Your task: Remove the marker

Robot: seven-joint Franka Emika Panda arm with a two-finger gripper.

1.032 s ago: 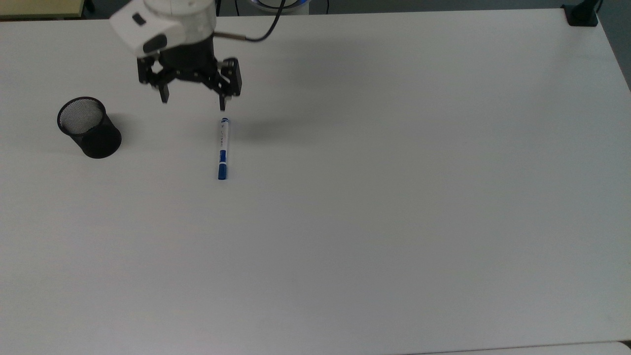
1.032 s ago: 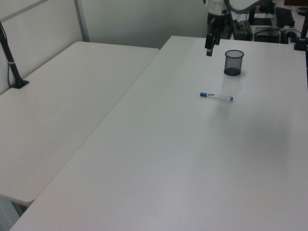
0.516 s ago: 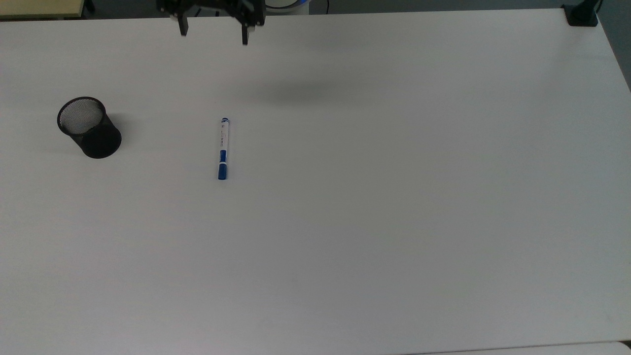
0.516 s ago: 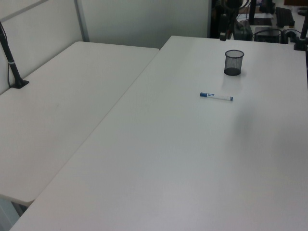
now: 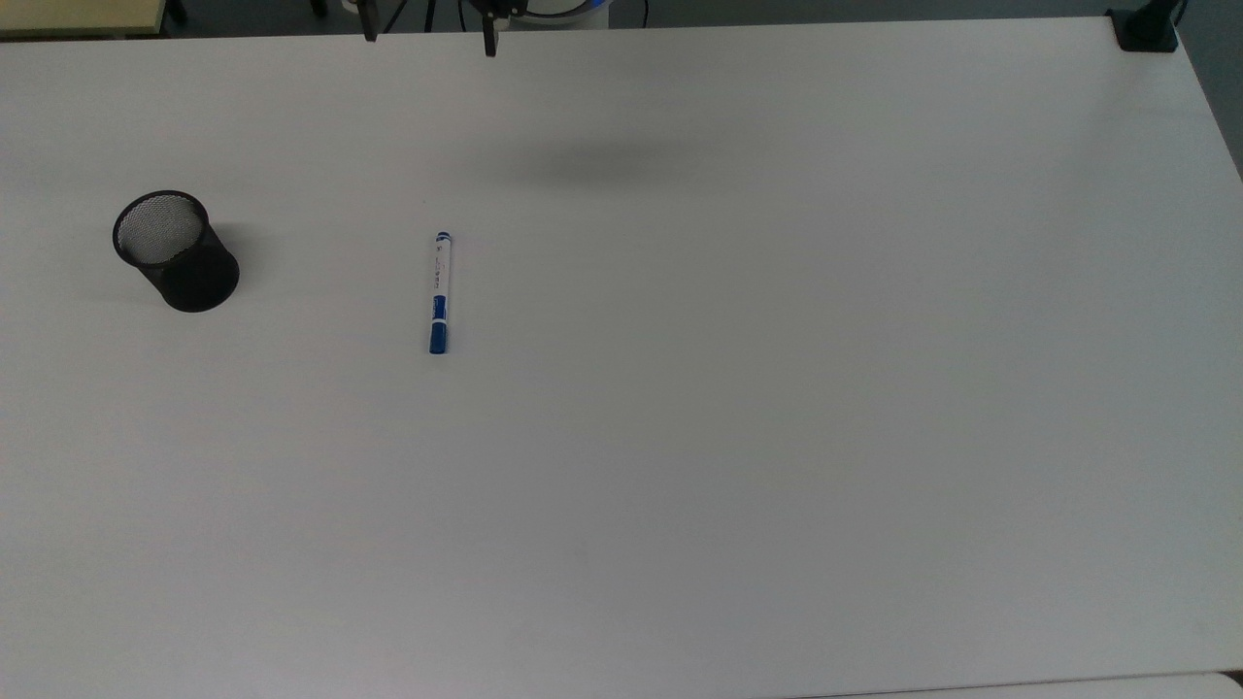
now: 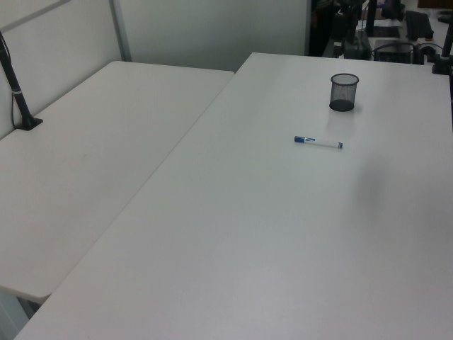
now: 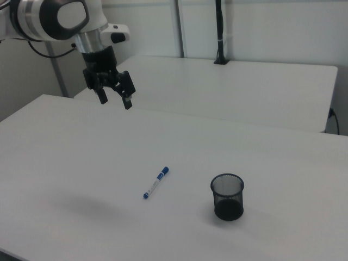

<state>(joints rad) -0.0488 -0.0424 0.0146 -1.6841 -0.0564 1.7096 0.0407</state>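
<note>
The marker (image 5: 439,292) lies flat on the white table (image 5: 738,388), white barrel with a blue cap toward the top view's bottom edge. It also shows in the left view as the marker (image 6: 318,142) and in the right view as the marker (image 7: 156,182). My gripper (image 7: 114,100) hangs high above the table, far from the marker, open with nothing between its fingers. In the top view just the fingertips (image 5: 490,39) poke in at the upper edge.
A black mesh cup (image 5: 175,250) stands upright, to the marker's left in the top view; cup (image 7: 227,197) in the right view, cup (image 6: 343,92) in the left view. A second white table (image 6: 85,163) adjoins. A black clamp (image 5: 1146,27) sits at one corner.
The gripper, open throughout, has risen from already high above the table and pulled back toward the top view's upper edge. The marker and the cup have not moved.
</note>
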